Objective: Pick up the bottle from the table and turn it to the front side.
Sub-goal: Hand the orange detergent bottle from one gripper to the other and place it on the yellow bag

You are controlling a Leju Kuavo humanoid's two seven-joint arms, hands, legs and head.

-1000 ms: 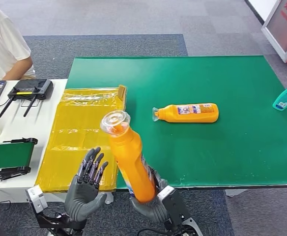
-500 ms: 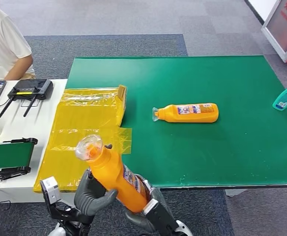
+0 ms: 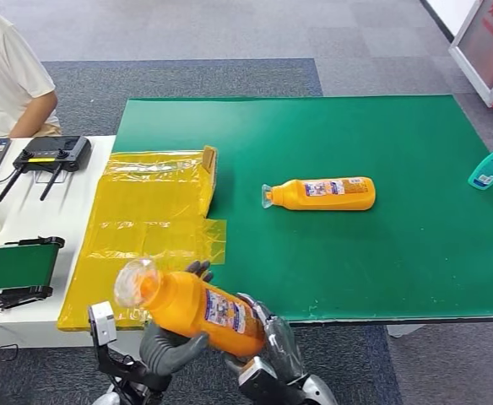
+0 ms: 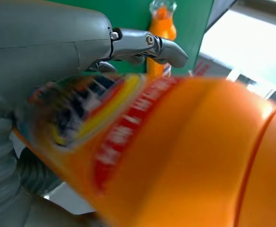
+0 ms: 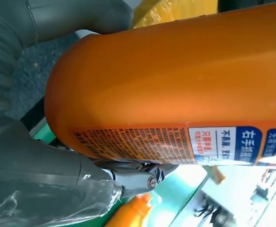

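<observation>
Since a sec ago I've tipped the bottle (image 3: 192, 305) from near upright to almost level, cap to my left, and my left hand (image 3: 167, 344) – spread open then – now cups it from below. Right hand (image 3: 276, 346) grips its base, near the table edge. L wrist cam gives a blurred colour label; R wrist cam shows fine print w/ a blue panel. Green table (image 3: 371, 135) carries a second orange bottle (image 3: 323, 194) lying flat – yellow bag (image 3: 142, 219) further left, grey carpet around.
</observation>
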